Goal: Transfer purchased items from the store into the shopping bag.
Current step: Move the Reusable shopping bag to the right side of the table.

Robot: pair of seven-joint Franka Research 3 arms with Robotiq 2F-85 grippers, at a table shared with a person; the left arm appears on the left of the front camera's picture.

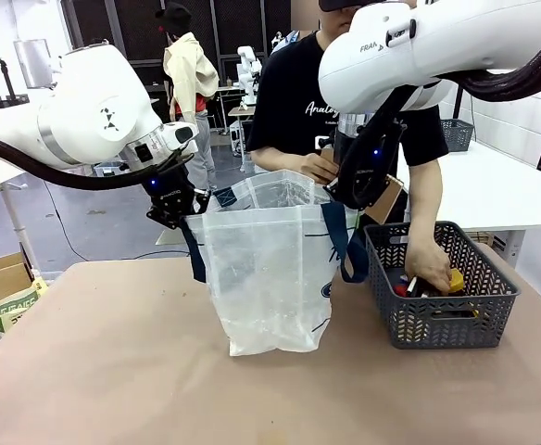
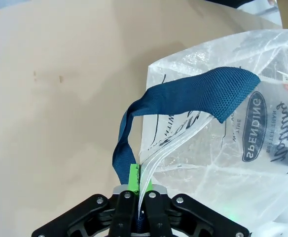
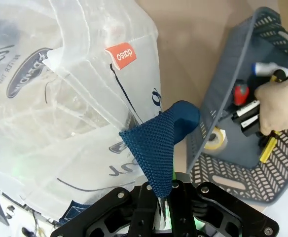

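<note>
At the left, the left gripper (image 1: 171, 209) was clamped narrow on the rim of the translucent whitish plastic shopping bag (image 1: 266, 269), next to its navy strap handle (image 2: 193, 96). The bag stood upright mid-table, its mouth stretched open between the two arms. The right gripper (image 1: 349, 197) pinched the opposite rim and strap. Just right of the bag sat the dark grey lattice-sided plastic basket (image 1: 446, 320), where the person's hand (image 1: 430, 267) reached among the purchased items (image 3: 245, 111). With both grippers occupied, that hand was nearest the goods, and the bag's mouth lay up and to the left of the basket.

One bag (image 1: 266, 278), one basket (image 1: 437, 326), two grippers (image 1: 176, 215) (image 1: 349, 197)
</note>
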